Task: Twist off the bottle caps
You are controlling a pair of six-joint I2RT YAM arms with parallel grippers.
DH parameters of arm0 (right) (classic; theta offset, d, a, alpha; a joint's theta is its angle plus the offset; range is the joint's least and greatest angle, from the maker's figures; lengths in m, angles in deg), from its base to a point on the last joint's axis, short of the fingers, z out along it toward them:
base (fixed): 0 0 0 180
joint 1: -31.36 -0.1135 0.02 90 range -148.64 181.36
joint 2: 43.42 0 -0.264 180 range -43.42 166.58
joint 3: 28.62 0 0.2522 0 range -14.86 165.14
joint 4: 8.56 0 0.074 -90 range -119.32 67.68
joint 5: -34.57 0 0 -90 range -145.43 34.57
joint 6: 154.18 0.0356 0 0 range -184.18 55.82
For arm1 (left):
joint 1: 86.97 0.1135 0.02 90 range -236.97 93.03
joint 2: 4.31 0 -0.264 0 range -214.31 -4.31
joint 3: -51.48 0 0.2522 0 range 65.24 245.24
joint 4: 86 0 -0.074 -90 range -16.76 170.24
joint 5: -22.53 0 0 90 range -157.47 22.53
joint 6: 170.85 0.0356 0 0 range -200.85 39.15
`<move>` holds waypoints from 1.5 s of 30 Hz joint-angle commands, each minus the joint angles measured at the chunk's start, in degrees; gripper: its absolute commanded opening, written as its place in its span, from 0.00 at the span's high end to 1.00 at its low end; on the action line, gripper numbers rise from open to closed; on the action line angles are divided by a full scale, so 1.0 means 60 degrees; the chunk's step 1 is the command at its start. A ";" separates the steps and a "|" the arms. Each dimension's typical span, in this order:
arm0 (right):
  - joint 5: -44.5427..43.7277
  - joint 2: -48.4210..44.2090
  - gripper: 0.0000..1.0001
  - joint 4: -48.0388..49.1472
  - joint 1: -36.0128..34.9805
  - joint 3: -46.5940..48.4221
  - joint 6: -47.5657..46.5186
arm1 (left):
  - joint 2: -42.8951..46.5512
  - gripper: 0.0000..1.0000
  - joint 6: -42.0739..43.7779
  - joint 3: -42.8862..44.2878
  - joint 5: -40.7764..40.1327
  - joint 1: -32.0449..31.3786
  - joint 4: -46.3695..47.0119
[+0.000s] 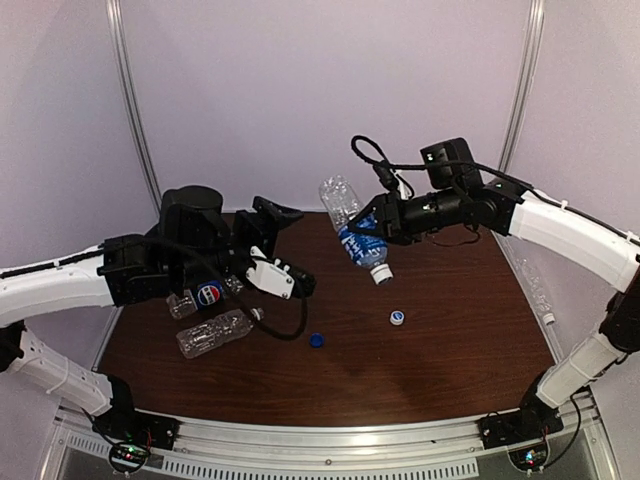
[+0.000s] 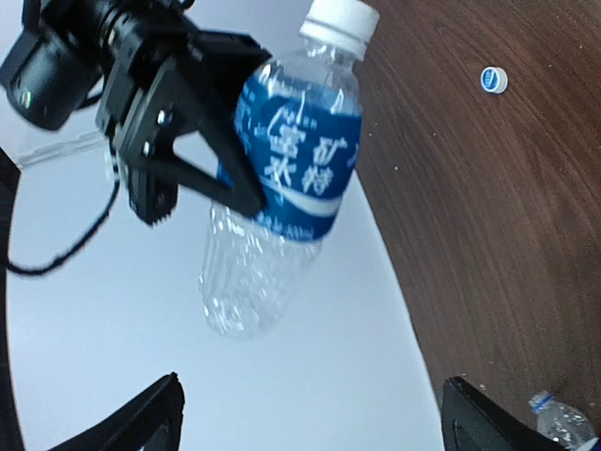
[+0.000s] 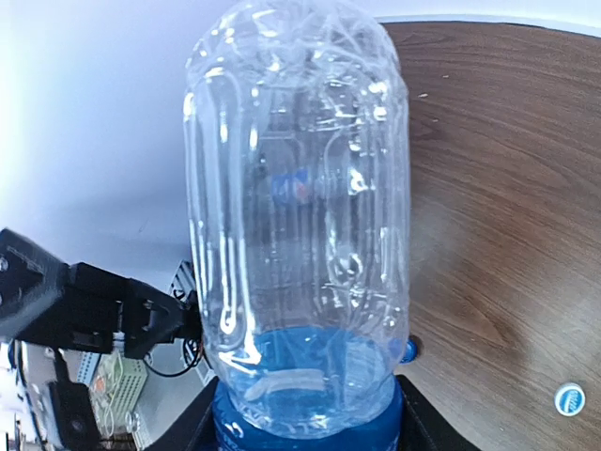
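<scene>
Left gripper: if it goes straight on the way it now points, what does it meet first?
Probably the blue-labelled bottle that the right gripper holds up, straight ahead of the left gripper; depth is unclear.

The dark brown wood-grain table [image 1: 450, 370] carries a small dark blue plastic cap [image 1: 317, 340], a white round cap [image 1: 397, 318], and two clear crinkled plastic bottles lying close together on their sides: one unlabelled [image 1: 213, 333], one Pepsi-labelled [image 1: 195, 298].

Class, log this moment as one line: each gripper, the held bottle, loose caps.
right gripper: shut on blue-label bottle, in air, its cap on | left gripper: open, empty | table: blue cap, white cap loose
</scene>
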 commanded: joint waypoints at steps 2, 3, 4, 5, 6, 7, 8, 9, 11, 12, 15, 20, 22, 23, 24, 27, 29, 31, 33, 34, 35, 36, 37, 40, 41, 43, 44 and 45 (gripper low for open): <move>0.0548 0.1277 0.48 -0.1520 -0.1152 0.2180 -0.0568 | 0.0314 0.03 0.4031 -0.1074 -0.1123 -0.0788 0.4049; 0.0548 0.1454 0.48 -0.1648 -0.1356 0.2448 -0.0630 | 0.0435 0.03 0.4374 -0.1253 -0.0977 -0.0830 0.4071; 0.0544 0.1623 0.48 -0.1748 -0.1608 0.2678 -0.0706 | 0.0560 0.03 0.4646 -0.1453 -0.0794 -0.0835 0.4098; 0.0555 0.1754 0.48 -0.1835 -0.1770 0.2869 -0.0752 | 0.0663 0.03 0.4808 -0.1602 -0.0690 -0.0830 0.4112; 0.0538 0.1860 0.48 -0.1901 -0.1900 0.3021 -0.0794 | 0.0696 0.03 0.4846 -0.1680 -0.0688 -0.0837 0.4141; 0.0514 0.1948 0.48 -0.1990 -0.1993 0.3147 -0.0845 | 0.0680 0.03 0.4794 -0.1689 -0.0791 -0.0842 0.4206; 0.0505 0.1994 0.48 -0.2056 -0.2045 0.3239 -0.0879 | 0.0642 0.03 0.4702 -0.1654 -0.0959 -0.0833 0.4250; 0.0504 0.2027 0.48 -0.2137 -0.2070 0.3269 -0.0922 | 0.0607 0.03 0.4602 -0.1580 -0.1161 -0.0815 0.4177; 0.0563 0.1983 0.48 -0.2167 -0.2080 0.3250 -0.0988 | 0.0640 0.03 0.4336 -0.1395 -0.1332 -0.0648 0.3559; 0.0636 0.1934 0.48 -0.2175 -0.2094 0.3239 -0.1023 | 0.0682 0.03 0.4238 -0.1355 -0.1365 -0.0527 0.3197; 0.0961 0.1890 0.49 -0.2077 -0.2216 0.3264 -0.1103 | 0.0656 0.03 0.4149 -0.1446 -0.1386 -0.0165 0.2691; 0.0808 0.2383 0.50 -0.2770 -0.2672 0.3947 -0.1687 | 0.0338 0.03 0.4203 -0.1186 -0.1321 -0.0118 0.2823; 0.0662 0.2450 0.50 -0.2923 -0.2771 0.4145 -0.1814 | 0.0223 0.03 0.4137 -0.0953 -0.1366 -0.0114 0.2583; 0.0619 0.2430 0.50 -0.2898 -0.2779 0.4153 -0.1824 | 0.0205 0.03 0.4073 -0.0903 -0.1333 -0.0121 0.2473; 0.0608 0.2404 0.50 -0.2823 -0.2784 0.4154 -0.1827 | 0.0233 0.05 0.4070 -0.0906 -0.1301 -0.0113 0.2360; 0.0662 0.2393 0.50 -0.2670 -0.2786 0.4242 -0.1822 | 0.0310 0.12 0.4216 -0.1162 -0.1241 -0.0112 0.2320; 0.0634 0.2457 0.50 -0.2761 -0.2780 0.4356 -0.1878 | 0.0334 0.19 0.4238 -0.1283 -0.1243 -0.0122 0.2365; 0.0523 0.2488 0.49 -0.2819 -0.2778 0.4401 -0.1942 | 0.0335 0.26 0.4223 -0.1269 -0.1219 -0.0117 0.2367; 0.0429 0.2492 0.46 -0.2821 -0.2778 0.4418 -0.1984 | 0.0335 0.33 0.4222 -0.1249 -0.1215 -0.0120 0.2367; 0.0388 0.2494 0.44 -0.2803 -0.2778 0.4431 -0.1984 | 0.0335 0.36 0.4211 -0.1246 -0.1215 -0.0113 0.2367; 0.0352 0.2480 0.40 -0.2776 -0.2778 0.4432 -0.1977 | 0.0344 0.39 0.4208 -0.1252 -0.1215 -0.0123 0.2367; 0.0300 0.2463 0.36 -0.2738 -0.2778 0.4433 -0.1989 | 0.0349 0.43 0.4207 -0.1259 -0.1228 -0.0128 0.2365; 0.0213 0.2435 0.33 -0.2697 -0.2778 0.4433 -0.1998 | 0.0366 0.46 0.4196 -0.1283 -0.1241 -0.0127 0.2336; -0.0137 0.2302 0.13 -0.2595 -0.2764 0.4433 -0.2062 | 0.0418 0.55 0.4090 -0.1309 -0.1298 -0.0130 0.2237; -0.0261 0.2258 0.02 -0.2582 -0.2751 0.4433 -0.2086 | 0.0431 0.56 0.3991 -0.1297 -0.1321 -0.0112 0.2235; -0.0483 0.2146 0.00 -0.2525 -0.2697 0.4446 -0.2092 | 0.0438 0.57 0.3647 -0.1206 -0.1360 -0.0114 0.1850; -0.0634 0.2042 0.00 -0.2493 -0.2616 0.4460 -0.2060 | 0.0426 0.57 0.3293 -0.1108 -0.1376 -0.0110 0.1647; -0.0810 0.1907 0.00 -0.2419 -0.2544 0.4454 -0.2036 | 0.0407 0.57 0.2791 -0.0937 -0.1420 -0.0115 0.1292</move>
